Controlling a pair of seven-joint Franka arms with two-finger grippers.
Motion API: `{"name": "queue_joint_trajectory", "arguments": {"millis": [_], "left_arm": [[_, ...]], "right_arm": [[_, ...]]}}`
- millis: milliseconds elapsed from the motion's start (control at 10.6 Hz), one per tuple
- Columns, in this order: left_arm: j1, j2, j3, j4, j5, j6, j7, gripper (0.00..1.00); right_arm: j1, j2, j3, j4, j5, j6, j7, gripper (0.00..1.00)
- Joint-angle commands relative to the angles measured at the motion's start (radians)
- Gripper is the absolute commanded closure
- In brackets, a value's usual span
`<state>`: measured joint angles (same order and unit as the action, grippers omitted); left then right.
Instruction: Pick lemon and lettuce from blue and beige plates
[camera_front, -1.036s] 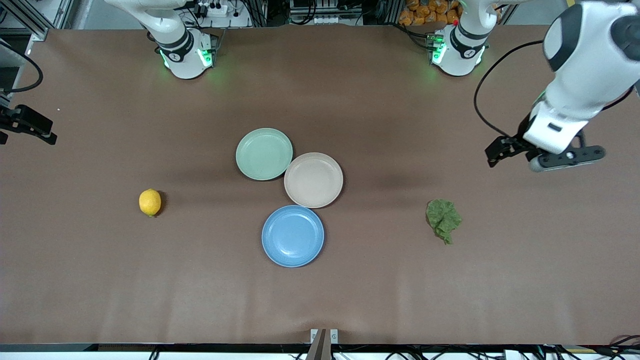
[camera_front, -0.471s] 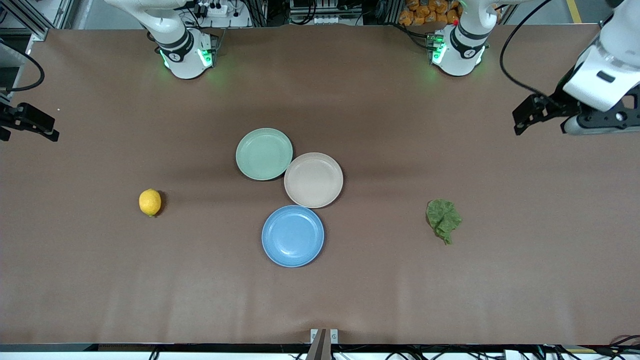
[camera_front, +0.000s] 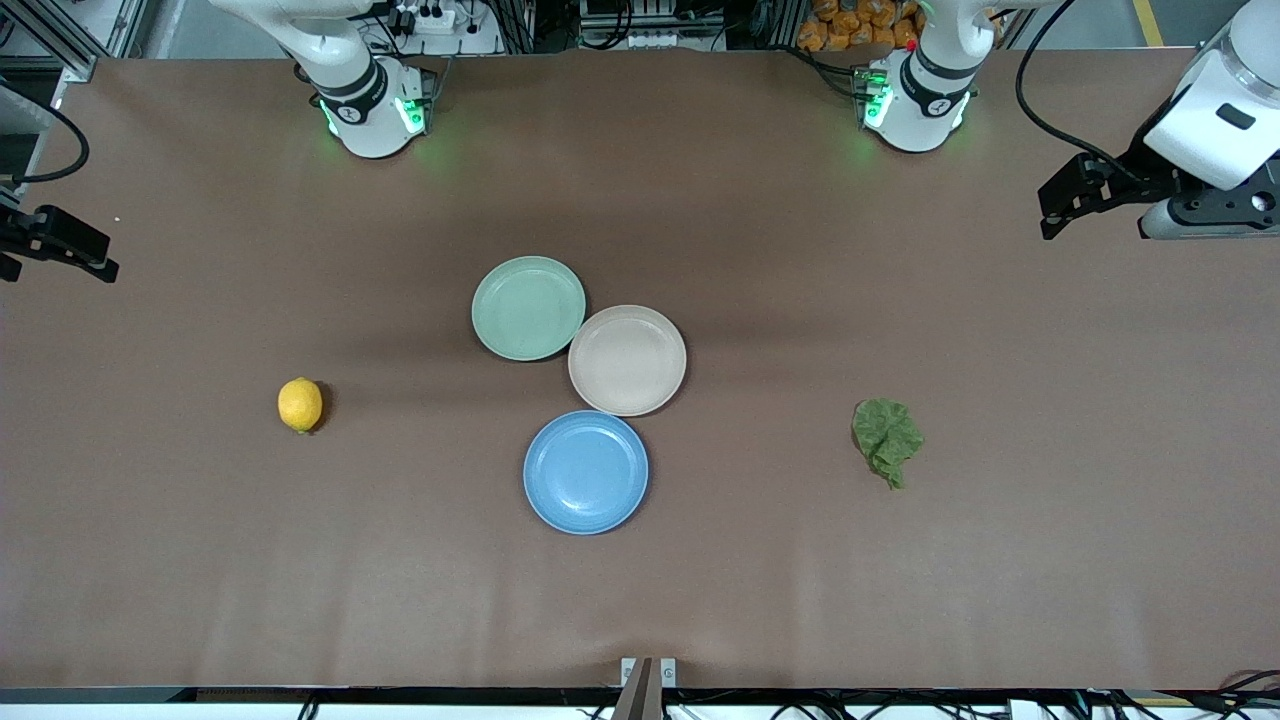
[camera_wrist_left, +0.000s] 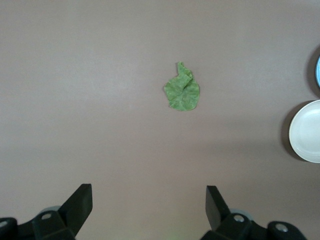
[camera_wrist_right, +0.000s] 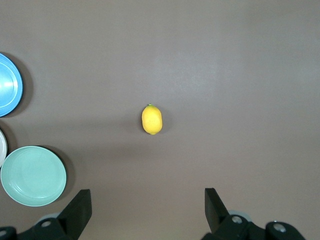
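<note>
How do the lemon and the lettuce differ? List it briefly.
The lemon is yellow, the lettuce dark green. The lemon is a smooth, rounded oval; the lettuce is a flat, crinkled leaf. The lemon lies toward the right arm's end of the table, the lettuce toward the left arm's end. Both rest on the bare table, on no plate, untouched by either gripper.

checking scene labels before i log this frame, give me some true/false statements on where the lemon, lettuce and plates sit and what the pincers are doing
1. The lemon lies on the blue plate. False: it lies on the bare table toward the right arm's end.
2. The lettuce lies on the table, on no plate. True.
3. The beige plate holds food. False: it holds nothing.
4. The left pincer is open and holds nothing. True.
5. The mint-green plate is nearest the front camera. False: the blue plate is.
6. The right pincer is open, with the lemon in its wrist view. True.
</note>
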<state>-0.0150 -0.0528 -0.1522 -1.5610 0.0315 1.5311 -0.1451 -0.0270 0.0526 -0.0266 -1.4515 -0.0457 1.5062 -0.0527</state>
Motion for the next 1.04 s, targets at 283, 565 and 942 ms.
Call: {"name": "queue_joint_trajectory", "arguments": {"millis": [283, 565, 942], "left_arm": [[0.003, -0.005, 0.003, 0.021, -0.050, -0.023, 0.041, 0.00], [0.003, -0.009, -0.001, 0.021, -0.053, -0.031, 0.039, 0.00], [0.003, -0.009, -0.003, 0.021, -0.045, -0.035, 0.039, 0.00]], "right_arm": [[0.001, 0.004, -0.003, 0.017, 0.004, -0.017, 0.011, 0.00], [0.001, 0.004, -0.003, 0.017, 0.004, -0.017, 0.011, 0.00], [-0.001, 0.004, -0.003, 0.016, 0.004, -0.017, 0.011, 0.00]]}}
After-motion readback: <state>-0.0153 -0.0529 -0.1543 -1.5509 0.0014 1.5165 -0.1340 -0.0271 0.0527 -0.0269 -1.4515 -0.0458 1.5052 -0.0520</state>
